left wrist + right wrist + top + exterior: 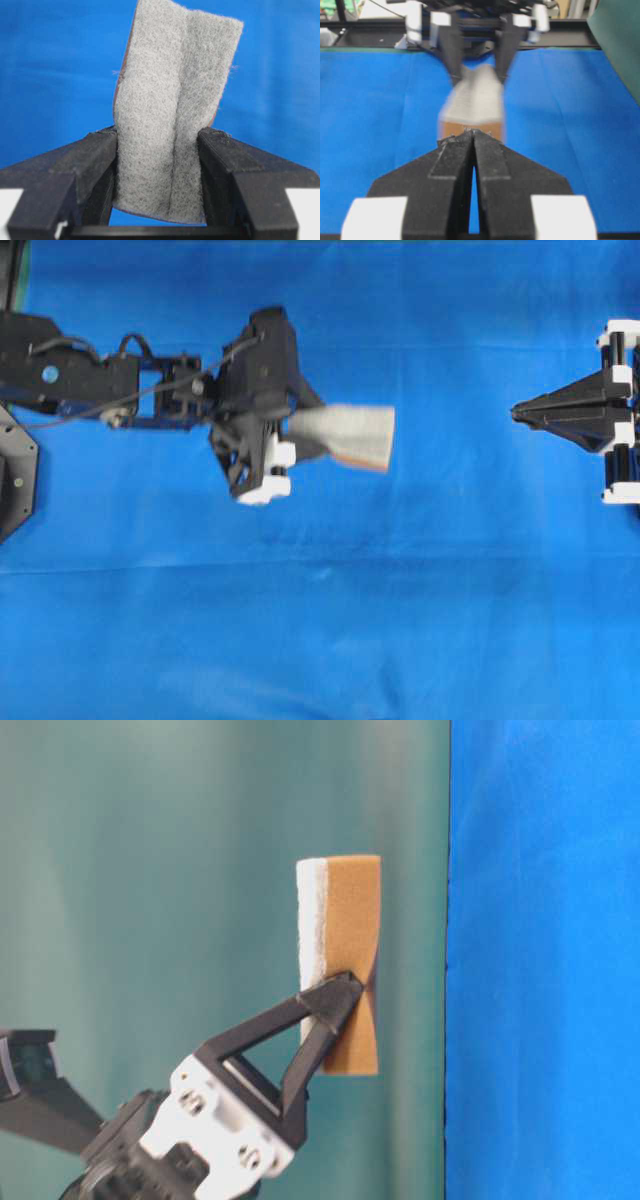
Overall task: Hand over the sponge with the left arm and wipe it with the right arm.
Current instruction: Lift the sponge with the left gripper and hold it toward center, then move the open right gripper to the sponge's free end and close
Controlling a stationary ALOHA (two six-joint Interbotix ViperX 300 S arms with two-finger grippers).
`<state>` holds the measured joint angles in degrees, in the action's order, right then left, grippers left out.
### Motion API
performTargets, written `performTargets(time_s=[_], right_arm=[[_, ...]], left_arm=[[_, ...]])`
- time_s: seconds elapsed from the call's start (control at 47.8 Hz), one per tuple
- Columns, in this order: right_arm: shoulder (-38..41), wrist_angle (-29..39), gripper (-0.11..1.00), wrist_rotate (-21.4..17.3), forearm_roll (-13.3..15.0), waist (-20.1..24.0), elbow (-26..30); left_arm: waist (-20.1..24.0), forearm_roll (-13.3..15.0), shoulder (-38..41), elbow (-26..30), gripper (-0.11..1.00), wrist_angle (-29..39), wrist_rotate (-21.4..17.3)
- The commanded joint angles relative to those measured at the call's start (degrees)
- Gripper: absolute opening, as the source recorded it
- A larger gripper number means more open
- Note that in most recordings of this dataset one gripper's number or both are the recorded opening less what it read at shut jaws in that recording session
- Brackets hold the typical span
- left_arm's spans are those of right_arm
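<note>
My left gripper (pixel 308 430) is shut on the sponge (pixel 350 433) and holds it out in the air towards the right side. In the left wrist view the sponge's grey speckled face (pixel 175 100) is pinched and creased between the two black fingers of the gripper (pixel 159 135). The table-level view shows its orange-brown layer (pixel 350 920) with one finger (pixel 330 1000) across it. My right gripper (pixel 515 412) is shut and empty, pointing at the sponge with a clear gap between them. In the right wrist view its closed tips (pixel 472 132) line up with the blurred sponge (pixel 475 102).
A blue cloth (pixel 320 620) covers the whole table. The left arm's black links (pixel 90 380) stretch in from the left edge. A black base plate (pixel 15 480) sits at the far left. A teal backdrop (pixel 150 870) stands behind the work area.
</note>
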<state>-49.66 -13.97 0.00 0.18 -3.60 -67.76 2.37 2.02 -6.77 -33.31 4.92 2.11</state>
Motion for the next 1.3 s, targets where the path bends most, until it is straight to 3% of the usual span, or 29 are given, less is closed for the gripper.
performTargets(time_s=[0.0, 0.23, 0.397, 0.774, 0.962, 1.025, 1.087, 1.276], right_arm=[[0.4, -0.3, 0.00, 0.0, 0.0, -0.3, 1.2], [1.5, -0.3, 0.00, -0.4, -0.1, -0.4, 1.8], [3.5, -0.3, 0.00, -3.1, -0.4, 0.1, 3.8], [14.7, 0.2, 0.02, -6.1, -0.4, 4.9, 11.7], [22.0, 3.6, 0.55, -6.9, -0.4, 5.4, 16.8], [24.5, 4.3, 0.68, -6.9, -0.4, 5.4, 18.6], [26.5, 4.6, 0.73, -6.9, -0.4, 5.4, 20.0], [31.1, 4.8, 0.73, -6.9, -1.0, 5.4, 23.6]], left_arm=[[-2.0, 0.1, -1.3, 0.4, 0.40, -0.3, 1.1], [-3.3, 0.1, -1.0, 0.8, 0.40, -0.4, 1.6], [-3.3, 0.1, -0.8, 0.8, 0.40, -0.4, 1.6], [-2.5, 0.0, -0.6, 0.5, 0.40, -0.4, 1.6], [-2.3, -0.1, -0.6, 0.5, 0.40, -0.4, 1.5], [-2.2, -0.1, -0.7, 0.4, 0.40, -0.3, 1.5], [-2.1, -0.1, -0.6, 0.4, 0.40, -0.3, 1.5], [-2.1, -0.1, -0.6, 0.4, 0.40, -0.4, 1.5]])
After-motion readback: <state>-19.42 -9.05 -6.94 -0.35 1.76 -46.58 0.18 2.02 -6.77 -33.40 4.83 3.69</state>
